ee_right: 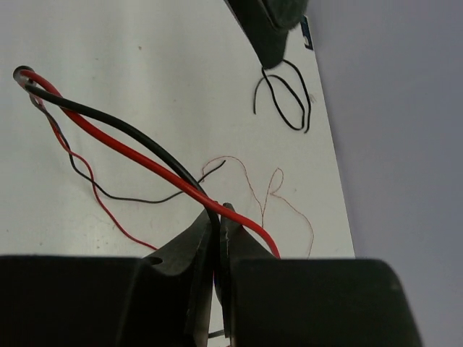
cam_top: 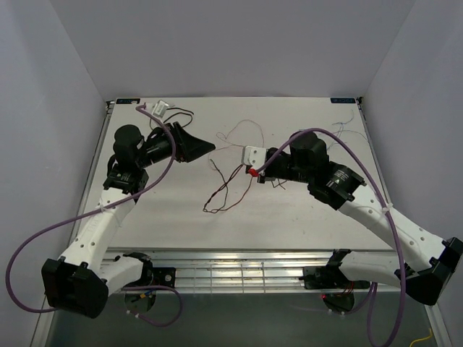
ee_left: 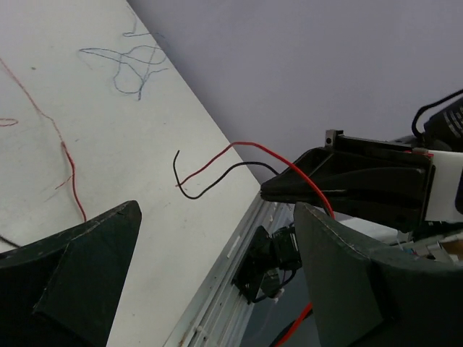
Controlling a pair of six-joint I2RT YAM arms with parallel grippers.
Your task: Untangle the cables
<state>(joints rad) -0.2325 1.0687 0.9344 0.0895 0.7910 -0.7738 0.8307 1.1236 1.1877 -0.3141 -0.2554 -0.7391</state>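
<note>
Counted five cables on one desk: two black, one red, one pale pink, one blue-grey. Two end effectors.

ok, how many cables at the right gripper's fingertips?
2. A black cable runs into the gap of the shut right gripper; a red cable crosses its fingertip alongside, clamped or draped I can't tell. More may be hidden underneath.

White arms with black joints, trailing thick purple hoses
</note>
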